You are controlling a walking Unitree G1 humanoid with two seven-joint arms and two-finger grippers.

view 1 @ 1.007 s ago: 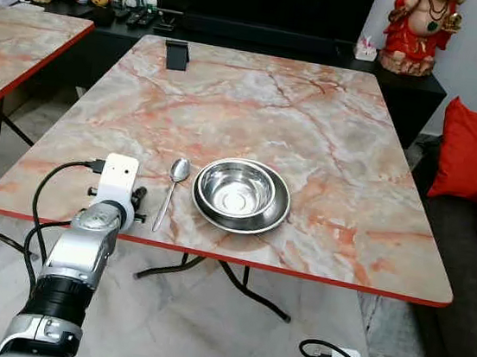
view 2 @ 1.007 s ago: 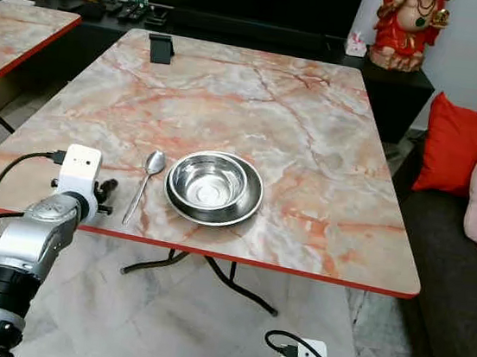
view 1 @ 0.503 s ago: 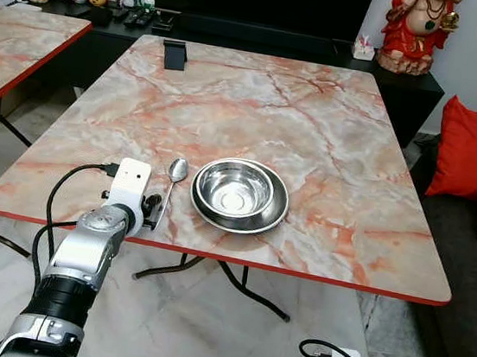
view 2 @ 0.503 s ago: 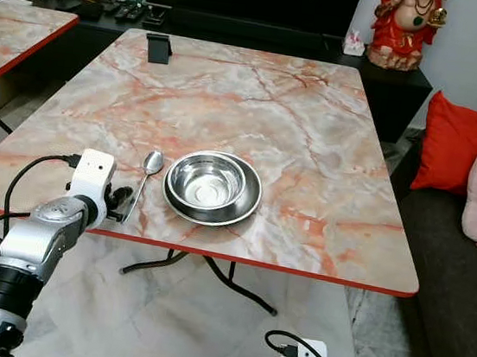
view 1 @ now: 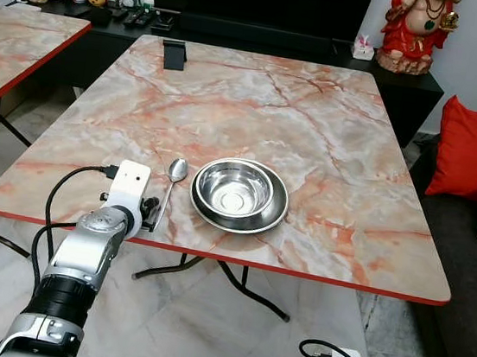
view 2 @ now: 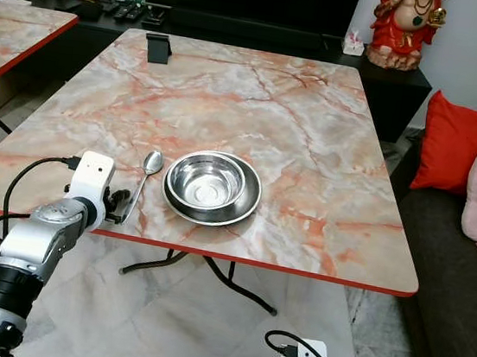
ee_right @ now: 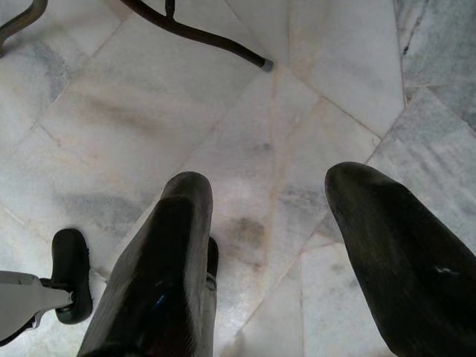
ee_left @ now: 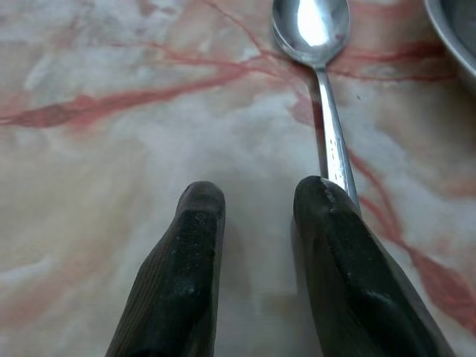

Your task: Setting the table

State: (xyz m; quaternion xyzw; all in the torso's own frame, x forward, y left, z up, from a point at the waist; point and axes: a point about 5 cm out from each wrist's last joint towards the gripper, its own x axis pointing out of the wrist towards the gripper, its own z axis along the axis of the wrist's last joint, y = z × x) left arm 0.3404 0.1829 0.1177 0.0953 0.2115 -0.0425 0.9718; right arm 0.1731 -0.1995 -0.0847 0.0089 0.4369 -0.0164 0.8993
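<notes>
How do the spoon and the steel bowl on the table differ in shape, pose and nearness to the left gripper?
The spoon is long and thin; the bowl is round and deep. The spoon lies flat, handle towards the table's near edge; the bowl sits upright, open side up. The left gripper is at the spoon's handle end, jaws open; the bowl sits further off. Both are shiny metal, side by side.

Glossy steel spoon (view 1: 170, 186) and bowl (view 1: 239, 193), marble-look table (view 1: 255, 111).
</notes>
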